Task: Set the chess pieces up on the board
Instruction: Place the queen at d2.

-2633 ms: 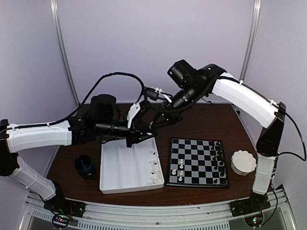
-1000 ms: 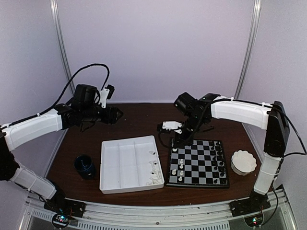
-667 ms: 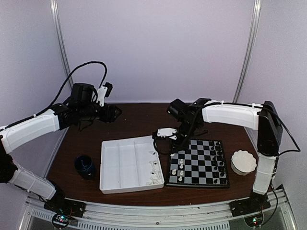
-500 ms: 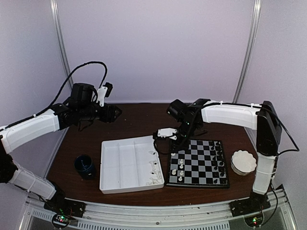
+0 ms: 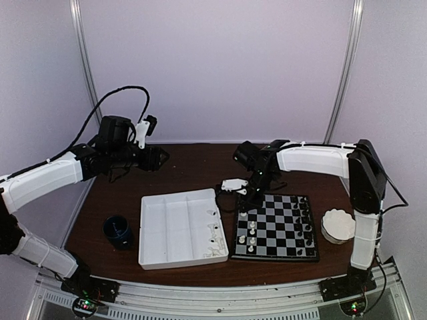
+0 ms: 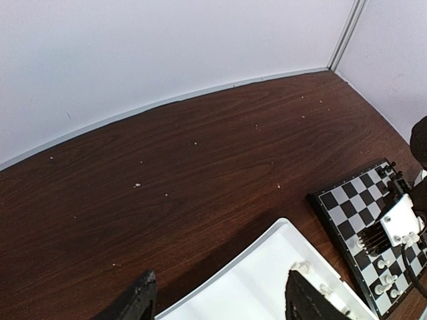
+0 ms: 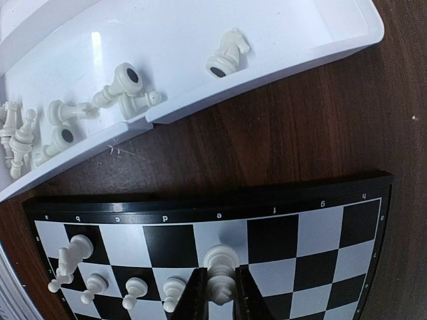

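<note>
The board (image 5: 275,258) lies right of centre, with a few white chess pieces (image 5: 251,233) near its left edge and black ones (image 5: 305,220) along its right edge. My right gripper (image 5: 244,202) hangs low over the board's back left part. In the right wrist view the right gripper (image 7: 220,283) is shut on a white piece (image 7: 221,265), upright over the white square marked e in the edge row of the board (image 7: 200,203). I cannot tell whether its base touches. Several white pawns (image 7: 133,290) stand to the left of it. My left gripper (image 5: 160,158) is open and empty, far left at the back.
A white compartmented tray (image 5: 177,257) lies left of the board, with loose white pieces (image 7: 120,87) and a knight (image 7: 228,52) in its right compartment. A dark blue cup (image 5: 118,231) stands left of the tray. A white scalloped bowl (image 5: 339,224) sits right of the board.
Both grippers met above the tray's back edge earlier. The left arm then drew back to the left and now holds still. The right gripper came down to the board with the white piece.
</note>
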Available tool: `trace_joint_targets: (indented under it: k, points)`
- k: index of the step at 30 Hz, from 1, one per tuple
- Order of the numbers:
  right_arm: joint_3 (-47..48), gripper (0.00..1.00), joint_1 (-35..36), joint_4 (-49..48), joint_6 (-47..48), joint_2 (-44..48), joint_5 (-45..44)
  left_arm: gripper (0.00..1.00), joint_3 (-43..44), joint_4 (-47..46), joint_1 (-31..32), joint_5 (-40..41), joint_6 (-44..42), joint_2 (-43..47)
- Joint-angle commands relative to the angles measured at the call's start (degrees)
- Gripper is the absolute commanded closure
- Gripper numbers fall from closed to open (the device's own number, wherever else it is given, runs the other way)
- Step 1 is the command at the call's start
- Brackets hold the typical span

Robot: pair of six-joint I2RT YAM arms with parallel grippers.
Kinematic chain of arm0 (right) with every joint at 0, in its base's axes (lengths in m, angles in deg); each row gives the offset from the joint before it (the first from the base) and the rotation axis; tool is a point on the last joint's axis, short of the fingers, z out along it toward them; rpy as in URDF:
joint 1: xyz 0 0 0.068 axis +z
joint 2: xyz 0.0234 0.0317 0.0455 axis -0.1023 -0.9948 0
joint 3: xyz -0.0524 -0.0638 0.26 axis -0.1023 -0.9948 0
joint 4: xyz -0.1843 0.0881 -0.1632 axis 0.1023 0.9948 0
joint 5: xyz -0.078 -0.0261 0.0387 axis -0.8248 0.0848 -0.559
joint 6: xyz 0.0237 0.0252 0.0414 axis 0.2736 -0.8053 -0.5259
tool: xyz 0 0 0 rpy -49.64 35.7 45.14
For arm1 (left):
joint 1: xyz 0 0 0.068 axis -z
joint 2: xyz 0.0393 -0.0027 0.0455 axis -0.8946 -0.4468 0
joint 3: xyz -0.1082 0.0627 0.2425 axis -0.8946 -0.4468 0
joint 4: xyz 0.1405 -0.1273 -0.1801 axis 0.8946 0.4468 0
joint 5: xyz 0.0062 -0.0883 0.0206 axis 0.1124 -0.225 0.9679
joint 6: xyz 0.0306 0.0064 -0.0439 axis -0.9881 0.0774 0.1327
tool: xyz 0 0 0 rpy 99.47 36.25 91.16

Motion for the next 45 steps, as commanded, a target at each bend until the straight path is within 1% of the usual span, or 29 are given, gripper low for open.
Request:
trace_joint_targets:
  k: [1, 22, 45]
  points:
    - [-0.6, 1.00, -0.6, -1.7, -1.0, 0.4, 0.1, 0.34, 1.4, -1.0, 0.2, 0.2, -0.7, -0.4]
    - [-0.8, 1.00, -1.7, -2.0, -1.6, -1.0, 2.0, 0.34, 1.7, -0.7, 0.2, 0.0, -1.2, -1.3]
    - [-1.1, 0.97, -2.1, -1.9, -2.1, -2.6, 3.2, 0.34, 1.7, -0.8, 0.2, 0.0, -1.7, -1.1]
